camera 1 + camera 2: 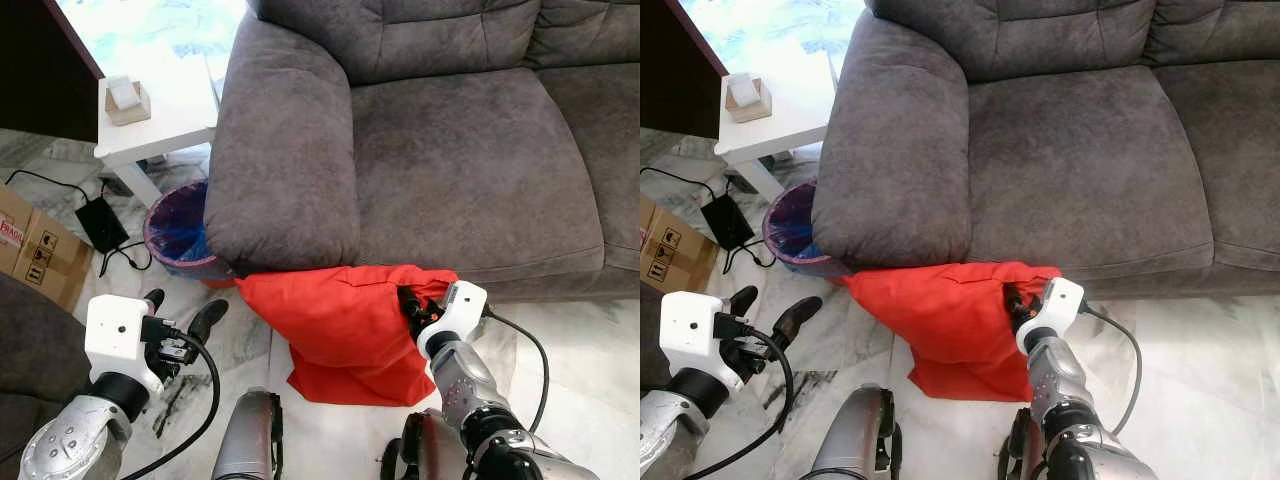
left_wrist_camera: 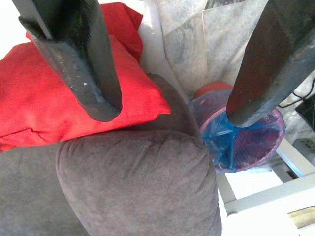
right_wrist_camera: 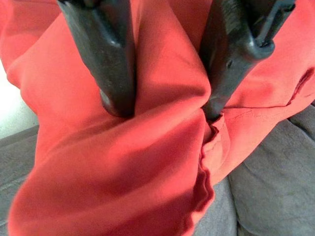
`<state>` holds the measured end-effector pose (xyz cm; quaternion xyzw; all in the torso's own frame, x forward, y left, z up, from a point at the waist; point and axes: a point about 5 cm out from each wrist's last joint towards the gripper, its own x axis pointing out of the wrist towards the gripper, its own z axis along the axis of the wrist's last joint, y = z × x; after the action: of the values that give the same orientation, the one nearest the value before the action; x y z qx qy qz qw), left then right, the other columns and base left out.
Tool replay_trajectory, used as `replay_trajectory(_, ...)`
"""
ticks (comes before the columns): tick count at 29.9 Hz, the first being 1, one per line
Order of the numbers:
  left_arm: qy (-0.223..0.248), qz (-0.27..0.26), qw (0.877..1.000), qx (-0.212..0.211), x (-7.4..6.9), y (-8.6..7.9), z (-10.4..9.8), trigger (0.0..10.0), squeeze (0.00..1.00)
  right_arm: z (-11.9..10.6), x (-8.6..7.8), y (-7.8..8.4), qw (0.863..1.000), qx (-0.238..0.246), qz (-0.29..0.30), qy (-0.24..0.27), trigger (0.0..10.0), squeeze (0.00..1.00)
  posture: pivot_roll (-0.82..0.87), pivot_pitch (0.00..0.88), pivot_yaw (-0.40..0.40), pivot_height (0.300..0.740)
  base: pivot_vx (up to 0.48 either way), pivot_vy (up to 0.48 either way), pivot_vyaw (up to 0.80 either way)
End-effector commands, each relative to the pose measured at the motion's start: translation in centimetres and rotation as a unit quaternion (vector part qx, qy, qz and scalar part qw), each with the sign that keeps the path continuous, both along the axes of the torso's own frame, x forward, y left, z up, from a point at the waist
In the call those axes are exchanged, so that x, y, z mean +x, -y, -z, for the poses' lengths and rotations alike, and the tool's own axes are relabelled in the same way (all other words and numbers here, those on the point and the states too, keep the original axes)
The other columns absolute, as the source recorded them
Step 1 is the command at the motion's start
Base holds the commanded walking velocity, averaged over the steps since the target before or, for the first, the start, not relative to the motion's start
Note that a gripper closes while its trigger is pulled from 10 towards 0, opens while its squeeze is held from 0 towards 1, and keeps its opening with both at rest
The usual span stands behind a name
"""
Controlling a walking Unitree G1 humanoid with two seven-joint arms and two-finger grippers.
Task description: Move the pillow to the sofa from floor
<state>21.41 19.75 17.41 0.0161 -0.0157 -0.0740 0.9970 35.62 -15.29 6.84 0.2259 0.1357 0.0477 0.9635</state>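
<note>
Red pillow [image 1: 345,335] on floor, top edge leaning on sofa [image 1: 450,160] front below armrest. My right gripper [image 1: 412,308] at pillow's upper right corner, fingers [image 3: 115,59] pinched on fold of red fabric. My left gripper [image 1: 180,318] spread wide, holding nothing, near purple bin [image 1: 178,232], apart from pillow.

Red pillow [image 1: 340,330], grey sofa [image 1: 450,150]

The left tool [image 2: 165,105], fingers spread, frames a red fabric pillow [image 2: 59,98] touching the grey suede sofa arm [image 2: 133,182], near a blue-lined bin [image 2: 246,142].
</note>
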Motion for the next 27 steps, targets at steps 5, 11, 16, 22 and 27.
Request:
replay_trajectory(5, -0.009, -0.009, 1.000, 0.001, 0.2, -0.7, 0.3, 10.0, 0.00, 1.7, -1.1, -0.8, 0.999, -0.010, -0.016, -0.030, 0.0, 0.00, 0.33, 0.361, 0.113, 0.625, 0.000, 0.000, 0.00)
replay_trajectory(11, -0.009, -0.012, 1.000, -0.014, 0.8, -0.8, 0.5, 10.0, 0.00, 1.6, -1.0, -0.6, 1.000, -0.011, -0.015, -0.024, 0.0, 0.00, 0.32, 0.345, 0.110, 0.625, 0.000, 0.000, 0.00)
replay_trajectory(16, -0.007, -0.007, 1.000, -0.017, 1.3, -0.6, 0.6, 10.0, 0.00, 1.8, -1.2, -0.2, 1.000, -0.013, -0.006, -0.028, 0.0, 0.00, 0.31, 0.325, 0.105, 0.625, 0.000, 0.000, 0.00)
replay_trajectory(22, -0.004, -0.026, 0.999, -0.028, 2.0, -1.2, 1.1, 10.0, 0.00, 1.7, -1.2, 0.0, 1.000, -0.006, 0.011, -0.027, 0.0, 0.00, 0.30, 0.288, 0.090, 0.625, 0.000, 0.000, 0.00)
replay_trajectory(27, -0.001, -0.037, 0.998, -0.043, 2.8, -1.6, 1.5, 10.0, 0.00, 1.8, -1.3, 0.7, 0.999, 0.015, 0.043, -0.019, 0.0, 0.00, 0.28, 0.255, 0.079, 0.625, 0.000, 0.000, 0.00)
